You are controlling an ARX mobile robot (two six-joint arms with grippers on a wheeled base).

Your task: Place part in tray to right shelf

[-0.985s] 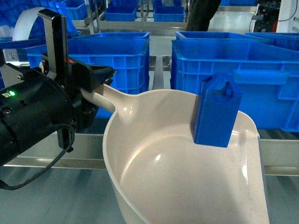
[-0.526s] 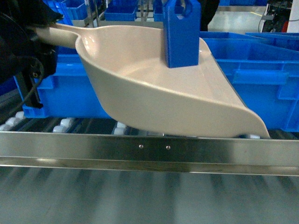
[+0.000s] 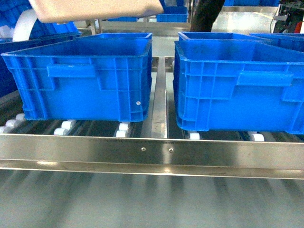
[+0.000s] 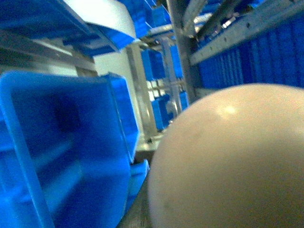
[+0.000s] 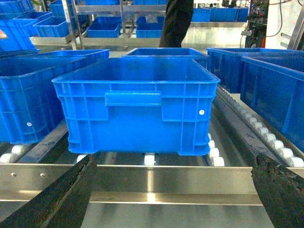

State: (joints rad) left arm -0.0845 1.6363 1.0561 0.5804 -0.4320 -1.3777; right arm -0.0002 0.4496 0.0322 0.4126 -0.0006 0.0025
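Only the beige underside of the tray (image 3: 95, 9) shows at the top left of the head view, held in the air above the left blue crate (image 3: 85, 78). Its rounded bottom (image 4: 228, 161) fills the lower right of the left wrist view, very close to the camera. My left gripper's fingers are hidden there. The part is out of view. The right shelf (image 3: 152, 152) runs across in front with its steel rail and white rollers. My right gripper (image 5: 173, 190) is open before the rail, its dark fingers (image 5: 61, 199) wide apart with nothing between them.
A second blue crate (image 3: 237, 83) stands on the rollers at the right, with a steel divider (image 3: 159, 102) between the two. More crates (image 5: 266, 76) line the rack behind and beside them. A person in dark clothes (image 5: 175, 23) stands beyond the shelf.
The tray with the part has risen up and to the left, out of most of the head view. The part and the left arm no longer show.
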